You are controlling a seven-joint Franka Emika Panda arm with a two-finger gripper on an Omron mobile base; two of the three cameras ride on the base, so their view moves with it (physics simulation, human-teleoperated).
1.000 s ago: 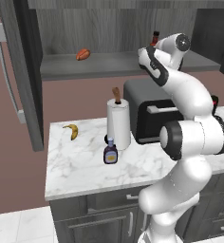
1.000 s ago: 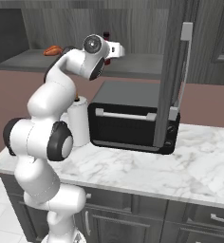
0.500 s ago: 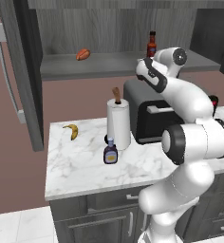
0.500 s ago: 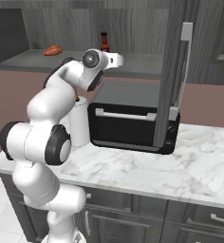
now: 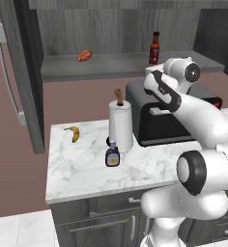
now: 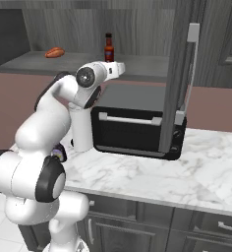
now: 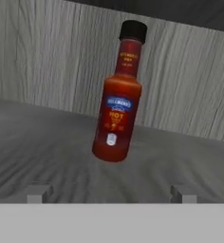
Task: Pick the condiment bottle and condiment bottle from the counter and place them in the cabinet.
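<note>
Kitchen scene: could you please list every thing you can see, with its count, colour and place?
red bottle: 1, red with black cap, upright on the cabinet shelf
purple bottle: 1, dark purple, on the counter
sausage-like item: 1, orange-red, on the shelf
banana: 1, yellow, on counter
paper-towel roll: 1, white, behind purple bottle
toaster oven: 1, black, on counter
pincer: 1, open, facing the red bottle, apart from it

The red bottle (image 7: 116, 104) bears a blue label — "HOT" beneath it
</note>
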